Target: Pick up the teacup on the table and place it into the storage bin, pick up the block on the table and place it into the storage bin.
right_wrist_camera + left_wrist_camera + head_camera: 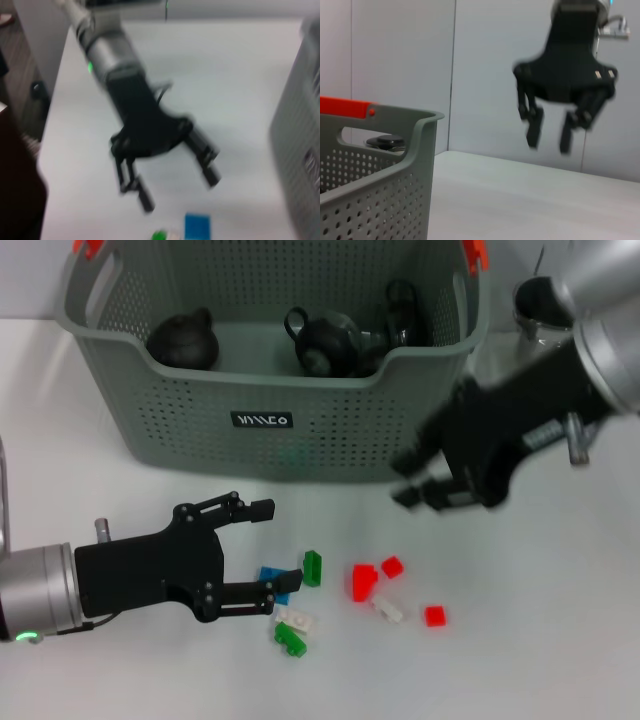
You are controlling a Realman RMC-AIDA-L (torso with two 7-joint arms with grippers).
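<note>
Grey-green perforated storage bin (180, 415) with orange clips (88, 248), black teapots (185, 340), red, green, blue, white blocks (365, 580)

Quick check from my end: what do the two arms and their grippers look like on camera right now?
Both arms are silver-grey metal cylinders ending in matte black two-finger grippers. The left gripper has visible silver screw heads on its linkage, and a green indicator light glows on its wrist. The right gripper carries small pale labels on its black body and a grey fitting beside the wrist.

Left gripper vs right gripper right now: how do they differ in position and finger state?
The left gripper sits low over the white table, fingers spread wide beside the small scattered plastic blocks. The right gripper hangs higher, near the grey-green perforated storage bin, fingers less spread. Both are black and empty.
</note>
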